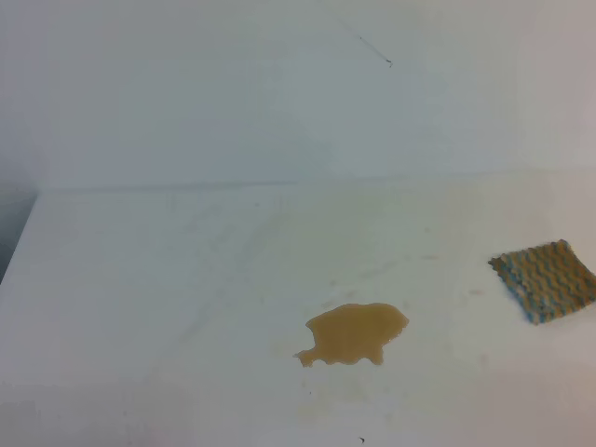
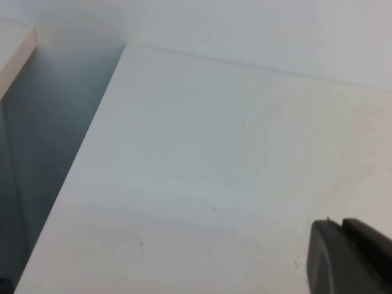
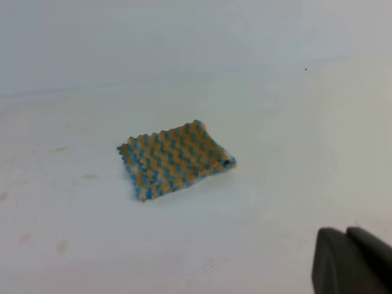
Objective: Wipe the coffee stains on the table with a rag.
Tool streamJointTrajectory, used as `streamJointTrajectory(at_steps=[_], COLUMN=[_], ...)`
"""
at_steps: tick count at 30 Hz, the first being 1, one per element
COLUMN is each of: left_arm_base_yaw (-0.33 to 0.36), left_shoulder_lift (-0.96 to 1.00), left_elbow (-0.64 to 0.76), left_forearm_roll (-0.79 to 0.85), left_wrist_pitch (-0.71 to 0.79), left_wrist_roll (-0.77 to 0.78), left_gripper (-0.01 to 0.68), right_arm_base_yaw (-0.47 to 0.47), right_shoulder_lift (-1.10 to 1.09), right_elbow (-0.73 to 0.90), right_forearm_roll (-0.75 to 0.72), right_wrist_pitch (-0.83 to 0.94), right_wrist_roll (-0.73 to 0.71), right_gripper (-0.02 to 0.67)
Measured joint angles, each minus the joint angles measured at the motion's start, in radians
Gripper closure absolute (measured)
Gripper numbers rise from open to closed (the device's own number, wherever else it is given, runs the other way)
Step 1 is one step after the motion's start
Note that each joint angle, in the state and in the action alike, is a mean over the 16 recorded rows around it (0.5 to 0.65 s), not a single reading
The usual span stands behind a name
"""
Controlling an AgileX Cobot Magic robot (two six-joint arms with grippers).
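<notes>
The white table (image 1: 168, 279) runs broad and bare, its left edge dropping off into a dark gap. The coffee stains (image 1: 354, 333) pool near the front centre, long axis left-right. The rag (image 1: 544, 279) lies flat, well apart at the right edge, corners skewed diamond-wise. The right gripper (image 3: 352, 260) is closed, empty; the left gripper (image 2: 349, 257) I cannot tell.

Before you, a broad white surface (image 1: 168, 307) carries a tan-brown coffee stain (image 1: 354, 333) with lobed edges near its front middle, and a blue-and-tan zigzag rag (image 1: 543, 279) lying flat well apart at the right; faint pale-brown smears (image 3: 73, 177) mark the surface beside the rag.
</notes>
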Motion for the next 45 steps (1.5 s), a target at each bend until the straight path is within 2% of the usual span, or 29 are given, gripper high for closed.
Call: streamJointTrajectory(at_steps=[31,38,45], left_arm_base_yaw=[0.0,0.0,0.0], left_shoulder_lift=[0.0,0.0,0.0], left_elbow=[0.0,0.0,0.0], left_forearm_roll=[0.0,0.0,0.0], left_wrist_pitch=[0.0,0.0,0.0], left_wrist_roll=[0.0,0.0,0.0], left_gripper=[0.674,0.674,0.674], right_arm_base_yaw=[0.0,0.0,0.0], right_shoulder_lift=[0.0,0.0,0.0], right_elbow=[0.0,0.0,0.0], right_forearm_roll=[0.0,0.005,0.039], right_wrist_pitch=[-0.01,-0.089,-0.252], right_wrist_roll=[0.0,0.004,0.045], right_gripper=[0.653,0.653,0.652])
